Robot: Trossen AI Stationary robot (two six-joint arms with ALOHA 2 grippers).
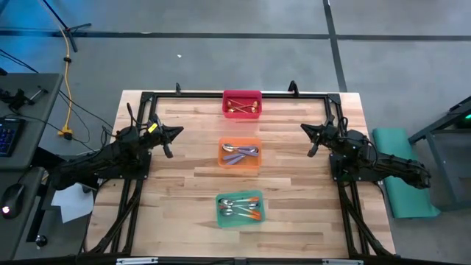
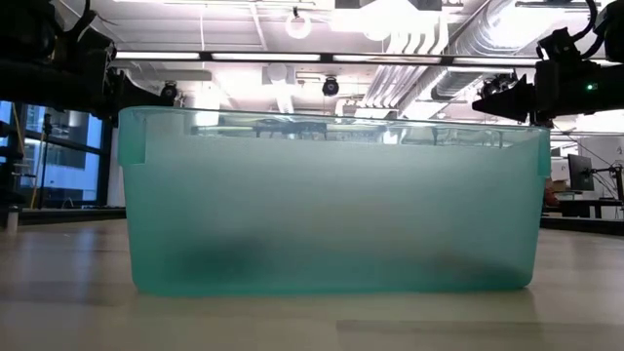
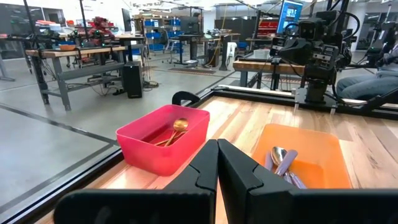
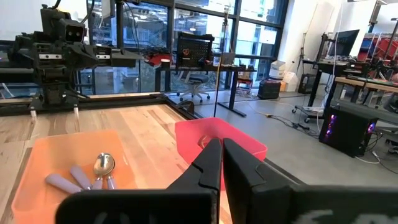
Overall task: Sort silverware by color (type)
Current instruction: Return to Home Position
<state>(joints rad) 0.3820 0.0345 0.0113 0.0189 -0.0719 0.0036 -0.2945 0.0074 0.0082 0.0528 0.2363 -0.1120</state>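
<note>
Silverware [image 1: 240, 153]: lies sorted in three bins set in a line down the middle of the wooden table [image 1: 184, 184].

Gold spoons [image 1: 241, 109]: rest in the red bin [image 1: 225, 104] at the table's back edge.

Purple-handled spoons [image 1: 238, 152]: sit in the orange bin [image 1: 240, 140], the middle one.

Orange-handled spoons [image 1: 243, 209]: lie in the green bin [image 2: 331, 205], nearest the front edge and turned a little askew from the other two. In the low view, nothing sharper than dark smudges through its cloudy wall.

Left gripper [image 1: 179, 132]: hangs over the table's left side, well apart from the bins and aimed toward the centre, fingers pressed together on nothing.

Right gripper [image 1: 303, 129]: mirrors it over the right side, fingers likewise pressed together, holding nothing.

Both level with the gap between the red and orange bins.
</note>
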